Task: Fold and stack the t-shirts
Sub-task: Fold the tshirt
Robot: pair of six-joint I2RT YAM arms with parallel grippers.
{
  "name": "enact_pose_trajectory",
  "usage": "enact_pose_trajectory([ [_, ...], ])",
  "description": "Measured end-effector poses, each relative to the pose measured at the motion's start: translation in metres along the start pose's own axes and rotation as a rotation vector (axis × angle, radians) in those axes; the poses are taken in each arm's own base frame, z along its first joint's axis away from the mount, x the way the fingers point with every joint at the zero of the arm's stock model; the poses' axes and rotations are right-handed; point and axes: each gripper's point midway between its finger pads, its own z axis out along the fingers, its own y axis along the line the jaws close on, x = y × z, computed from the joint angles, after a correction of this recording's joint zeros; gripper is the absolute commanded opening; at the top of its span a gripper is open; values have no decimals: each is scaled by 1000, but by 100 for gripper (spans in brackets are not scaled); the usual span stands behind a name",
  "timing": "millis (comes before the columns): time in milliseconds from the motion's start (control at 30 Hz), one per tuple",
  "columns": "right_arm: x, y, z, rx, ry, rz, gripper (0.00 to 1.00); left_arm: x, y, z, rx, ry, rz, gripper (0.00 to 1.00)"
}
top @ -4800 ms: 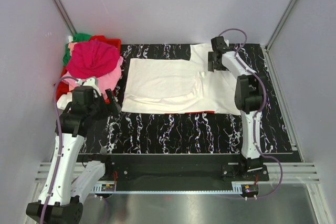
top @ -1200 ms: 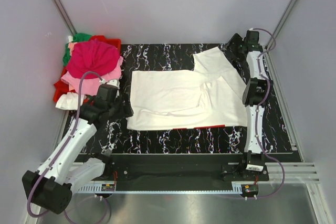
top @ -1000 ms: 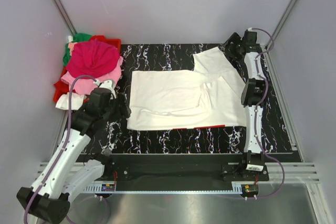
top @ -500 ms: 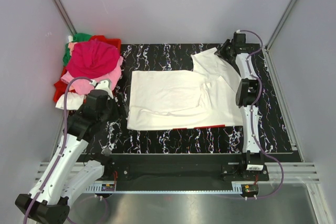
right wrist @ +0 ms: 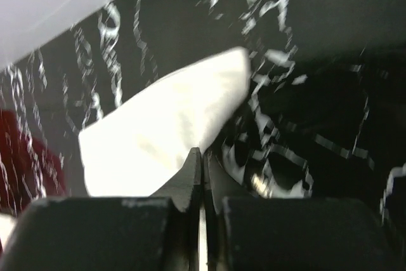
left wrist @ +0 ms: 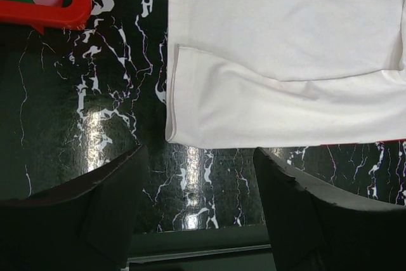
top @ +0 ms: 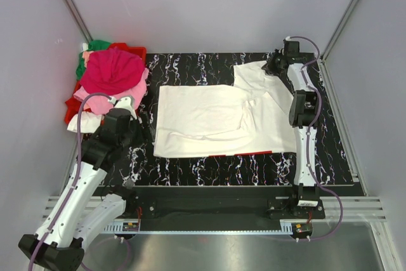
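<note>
White tee sleeve tip pinched, R gripper jaws fully closed, far-right table corner | L gripper jaws wide, empty, over near-left hem | tee flat mid-table, part-folded | shirt pile left edge, no stack yet

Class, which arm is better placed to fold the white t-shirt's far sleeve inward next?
Right: right gripper appears shut on the white t-shirt sleeve; left gripper hangs open by the opposite corner.

Right gripper has jaws closed, left gripper parted.
</note>
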Motion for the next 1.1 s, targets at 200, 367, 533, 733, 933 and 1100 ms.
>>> enact_pose_trajectory([
  [200,11,47,-70,-4,27,-166,0,-5,13,4,-48,-6,-40,77],
  [367,29,125,-179,-66,-61,-322,0,-16,18,28,-93,31,-87,78],
  [533,44,135,-259,-69,-170,-348,0,-77,-14,89,-68,62,-112,71],
  [733,81,90,-260,19,-118,-269,0,-121,-36,189,-68,124,-117,70],
  [933,101,75,-254,40,-77,-238,0,-136,-41,277,-94,187,-114,72],
  [1100,104,74,-253,33,-88,-231,0,-119,-24,323,-157,254,-117,75],
])
